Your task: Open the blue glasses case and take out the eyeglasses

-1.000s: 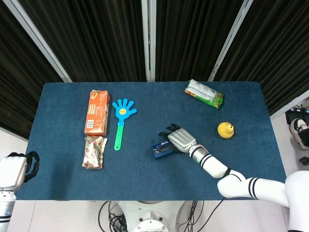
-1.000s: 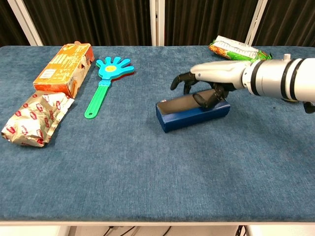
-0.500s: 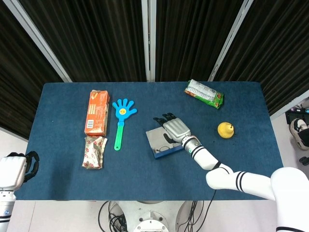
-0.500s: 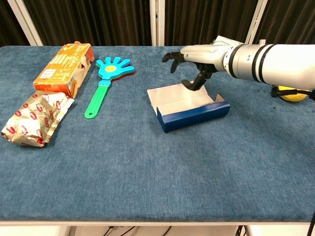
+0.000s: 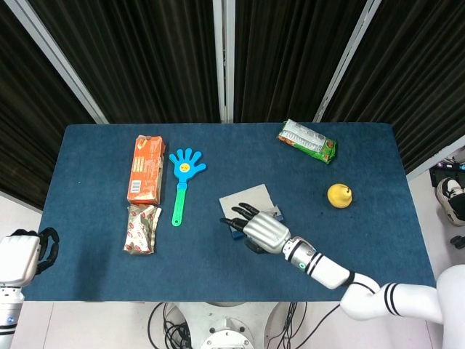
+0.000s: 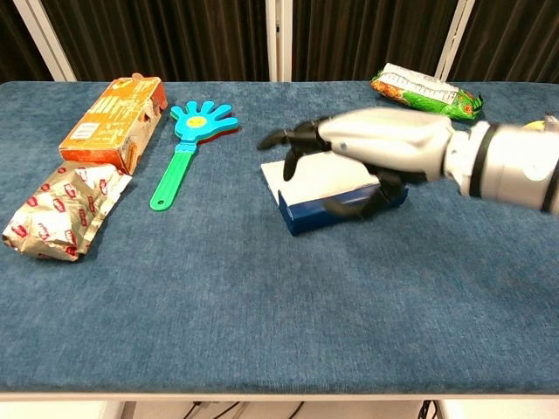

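Note:
The blue glasses case [image 6: 307,214] lies mid-table with its lid [image 5: 245,199] swung back, showing a pale grey lining [image 6: 321,180]. My right hand [image 6: 377,150] hovers low over the case, fingers spread toward its left end and thumb [image 6: 351,205] curled in front of the blue front wall. In the head view the right hand [image 5: 260,231] covers the near part of the case [image 5: 237,231]. No eyeglasses show; the hand hides the inside of the case. My left hand [image 5: 26,254] hangs off the table's near left corner, holding nothing.
An orange box [image 5: 146,169], a crumpled snack packet [image 5: 142,228] and a blue hand-shaped clapper [image 5: 182,182] lie to the left of the case. A green snack bag [image 5: 307,140] sits at the far right, with a yellow fruit [image 5: 339,195] nearer.
The case's lid has gone from closed to fully open. My right hand lifted it back, then moved toward the near side and now hangs over the open case.

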Motion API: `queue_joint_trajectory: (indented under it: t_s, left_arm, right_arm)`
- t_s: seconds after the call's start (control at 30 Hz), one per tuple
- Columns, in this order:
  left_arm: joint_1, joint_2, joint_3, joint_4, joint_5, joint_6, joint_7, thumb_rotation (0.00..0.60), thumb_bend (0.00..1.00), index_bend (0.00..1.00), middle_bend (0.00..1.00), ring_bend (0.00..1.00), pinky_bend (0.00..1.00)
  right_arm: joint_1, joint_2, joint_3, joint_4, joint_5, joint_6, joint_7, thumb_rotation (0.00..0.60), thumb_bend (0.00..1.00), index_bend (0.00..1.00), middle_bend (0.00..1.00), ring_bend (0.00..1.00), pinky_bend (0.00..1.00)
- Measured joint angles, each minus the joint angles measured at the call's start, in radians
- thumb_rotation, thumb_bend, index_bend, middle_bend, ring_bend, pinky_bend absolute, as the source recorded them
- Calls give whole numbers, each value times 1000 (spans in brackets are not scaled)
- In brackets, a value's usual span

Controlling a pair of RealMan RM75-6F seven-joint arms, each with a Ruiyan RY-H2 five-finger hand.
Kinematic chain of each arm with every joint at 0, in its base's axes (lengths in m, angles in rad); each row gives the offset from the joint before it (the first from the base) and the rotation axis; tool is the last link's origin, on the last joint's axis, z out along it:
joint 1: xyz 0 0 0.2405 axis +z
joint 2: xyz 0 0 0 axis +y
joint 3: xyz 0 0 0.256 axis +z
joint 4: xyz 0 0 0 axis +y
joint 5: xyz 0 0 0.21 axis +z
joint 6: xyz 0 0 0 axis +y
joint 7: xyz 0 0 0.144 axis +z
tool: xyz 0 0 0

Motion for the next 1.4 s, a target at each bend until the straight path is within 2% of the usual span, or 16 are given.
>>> queue_joint_trajectory:
  t_s: [0.07,0.27,0.57,0.9,1.1,1.2,1.27,1.4]
  left_arm:
    - [0,0,0,0,0,1,-1,600,311,780,814,664,512]
    - [0,1,0,1,0,0,-5,600,311,780,814,664,512]
    - [-1,5,1,-1,0,-4,-13,600,311,780,814,664,511]
    - [-2,7,1,-1,-2,-8,-17,600,311,780,814,664,511]
    - [-3,8,1,-1,-1,-9,-21,600,311,780,814,664,511]
    - [-3,9,1,0,-1,-11,-23,600,310,780,814,664,511]
    - [-4,9,1,0,-1,-11,-21,600,310,780,814,664,511]
    - [-3,8,2,-1,0,-9,-18,600,311,780,814,664,511]
  right_arm:
    - [-5,-22,2,18,3,2,-25,600,57,0,100,0,0]
    - [7,-117,47,102,53,-25,-68,600,54,0,75,0,0]
    - [81,-236,149,280,169,-121,-105,600,60,0,69,0,0]
    - [204,-364,275,558,350,-256,-139,600,164,0,101,0,0]
    - [257,-412,333,709,475,-311,-180,600,206,0,127,0,0]
    - [249,-393,338,689,493,-315,-175,600,286,0,149,0,0]
    - [233,-365,333,641,483,-308,-163,600,384,0,183,0,0]
    - [170,-260,304,457,435,-272,-126,600,539,0,274,0,0]
